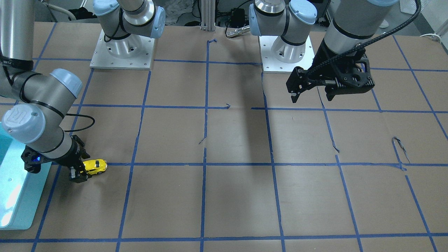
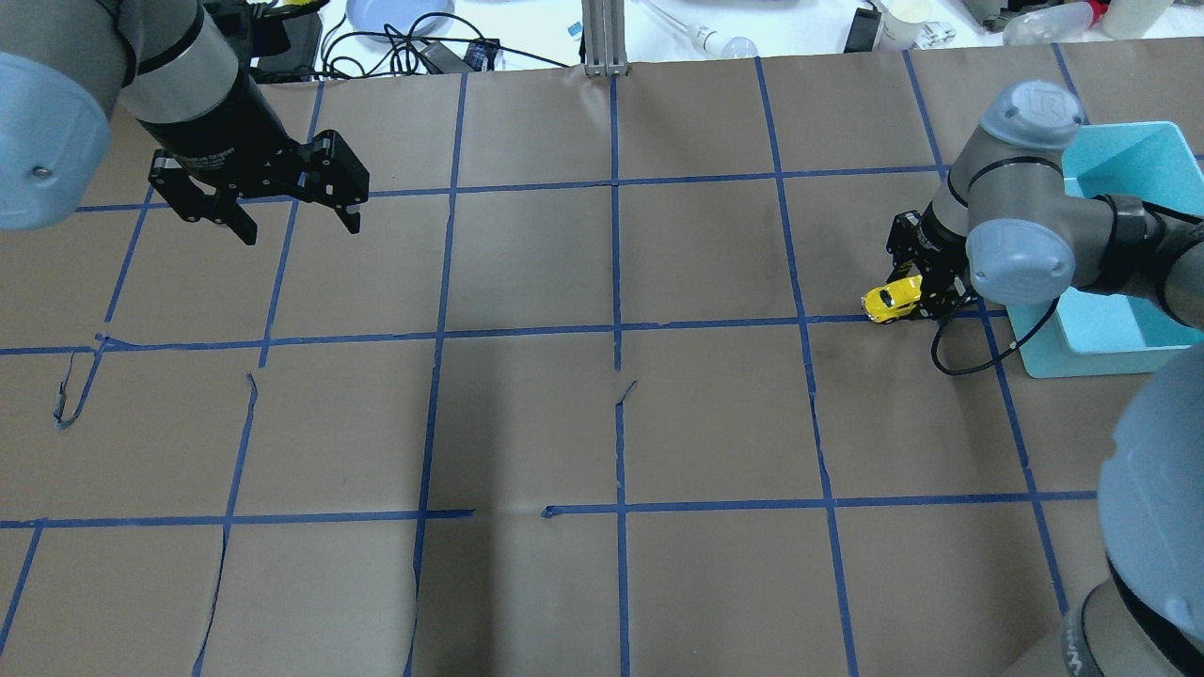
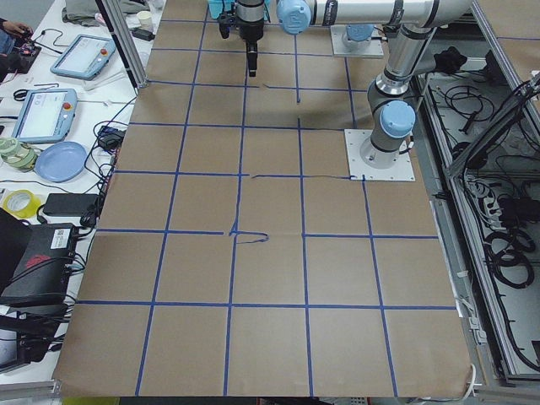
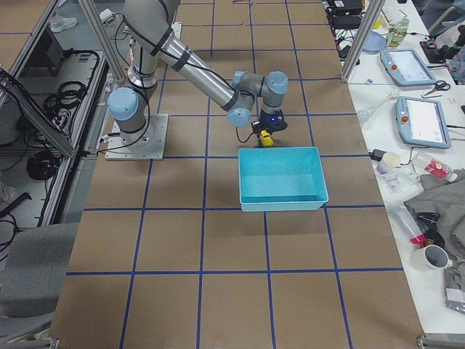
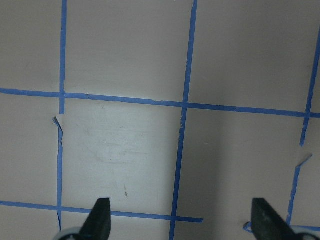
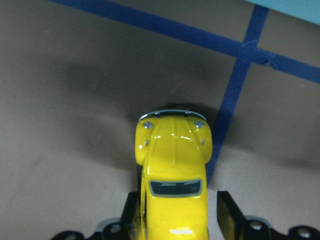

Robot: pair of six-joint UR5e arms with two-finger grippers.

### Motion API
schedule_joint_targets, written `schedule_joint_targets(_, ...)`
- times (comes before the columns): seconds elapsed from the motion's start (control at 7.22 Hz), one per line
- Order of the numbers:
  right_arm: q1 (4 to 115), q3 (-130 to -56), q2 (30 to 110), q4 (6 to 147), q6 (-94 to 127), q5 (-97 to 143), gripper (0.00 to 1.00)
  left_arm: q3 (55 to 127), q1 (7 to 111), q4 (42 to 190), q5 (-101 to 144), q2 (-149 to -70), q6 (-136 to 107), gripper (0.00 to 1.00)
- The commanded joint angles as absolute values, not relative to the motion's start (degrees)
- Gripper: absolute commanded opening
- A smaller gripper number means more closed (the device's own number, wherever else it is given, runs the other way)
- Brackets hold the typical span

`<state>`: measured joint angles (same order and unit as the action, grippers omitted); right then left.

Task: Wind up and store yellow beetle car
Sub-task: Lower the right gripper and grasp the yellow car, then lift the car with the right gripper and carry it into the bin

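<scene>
The yellow beetle car (image 1: pixel 95 166) stands on the brown paper on a blue tape line, just beside the teal bin. It also shows in the overhead view (image 2: pixel 894 299), the exterior right view (image 4: pixel 266 138) and the right wrist view (image 6: pixel 172 165). My right gripper (image 1: pixel 82 168) (image 2: pixel 920 290) (image 6: pixel 175 212) is low at the table with the car's rear between its fingers. A narrow gap shows beside one finger (image 6: pixel 227 212), so it looks open. My left gripper (image 1: pixel 311 98) (image 2: pixel 299 230) (image 5: pixel 181 215) is open and empty, hovering well above the table far from the car.
A teal bin (image 2: pixel 1129 150) (image 1: pixel 14 210) (image 4: pixel 283 196) stands at the table's end on my right, right behind the right wrist. The brown paper with its blue tape grid (image 2: pixel 616 338) has small tears. Both arm bases (image 1: pixel 122 52) stand at the table's back edge.
</scene>
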<state>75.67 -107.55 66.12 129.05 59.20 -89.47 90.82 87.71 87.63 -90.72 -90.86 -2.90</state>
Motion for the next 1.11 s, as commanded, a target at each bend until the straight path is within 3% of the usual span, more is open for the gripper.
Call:
schedule_joint_targets(0.0, 75.67, -108.1, 66.36, 128.85, 58.37, -87.28, 0.31, 90.97, 87.71, 87.63, -90.7, -91.23, -2.9, 1.0)
schedule_joint_targets(0.28, 75.94, -107.32, 67.14, 128.32, 57.31, -87.62, 0.16, 91.14, 87.71, 87.63, -90.7, -90.97, -2.2, 1.0)
schedule_joint_targets(0.55, 77.34, -105.13, 73.52, 121.52, 57.04, -88.15, 0.16, 91.06, 87.71, 87.63, -90.79, -90.97, -2.11, 1.0)
schedule_joint_targets(0.97, 75.51, -89.34, 73.66, 104.88, 53.45, -91.58, 0.13, 91.14, 87.71, 87.63, -90.7, -90.7, -2.11, 1.0)
